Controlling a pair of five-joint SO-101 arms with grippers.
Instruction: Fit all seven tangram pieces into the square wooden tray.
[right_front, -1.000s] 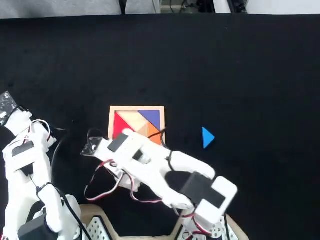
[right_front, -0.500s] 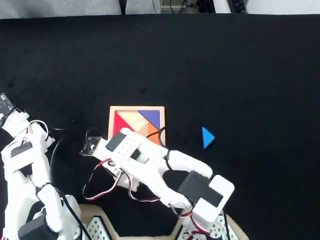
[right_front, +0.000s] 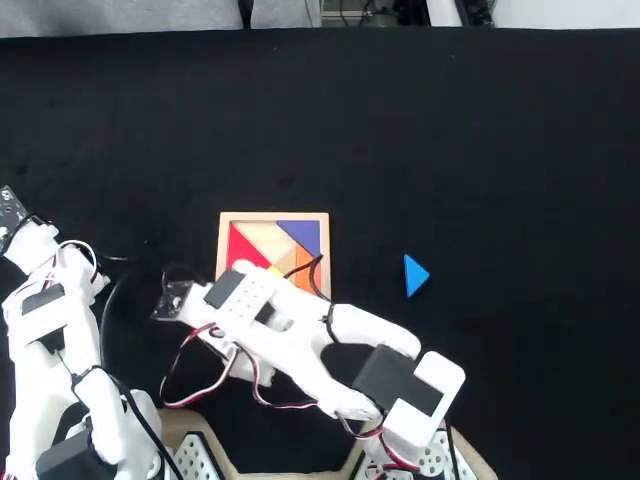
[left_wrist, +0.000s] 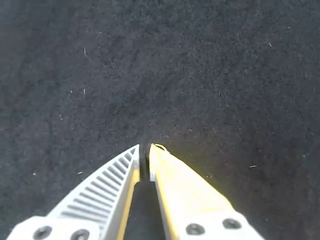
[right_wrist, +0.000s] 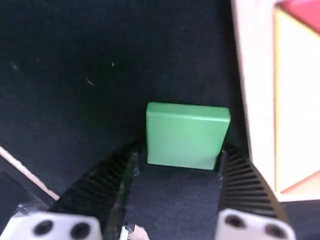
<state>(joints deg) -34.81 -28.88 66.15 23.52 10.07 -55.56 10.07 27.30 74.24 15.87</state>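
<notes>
- Nearest the bases, the left arm (right_front: 50, 330) has edged slightly outward over the last second and now sits still. The left claw (left_wrist: 145, 150) has its tips together over bare black surface (right_front: 500, 150) and holds nothing.
- Meanwhile the right arm (right_front: 300, 340) has edged leftward. Its wrist was already off the tray's left side a second ago.
- That small move brings the right claw (right_wrist: 177, 155) to the green square (right_wrist: 187, 135). The jaws stand apart, one on each side of it, with a dark gap at one finger, so I judge it not yet pinched.
- The green square lies flat on the surface just beside the outer left wall of the tray (right_wrist: 252, 75), not in it. It looks like a thick, clean-edged block with a matte top, easy to pinch across its parallel sides.
- Farther on, the tray (right_front: 273, 215) already holds a red piece (right_front: 240, 250), a pale piece (right_front: 270, 240), a violet-blue piece (right_front: 303, 235) and an orange piece (right_front: 305, 262). Its lower part is hidden by the arm.
- Well to the right lies the blue triangle (right_front: 415, 275), apart from the tray, so at least two pieces are left to place.
</notes>
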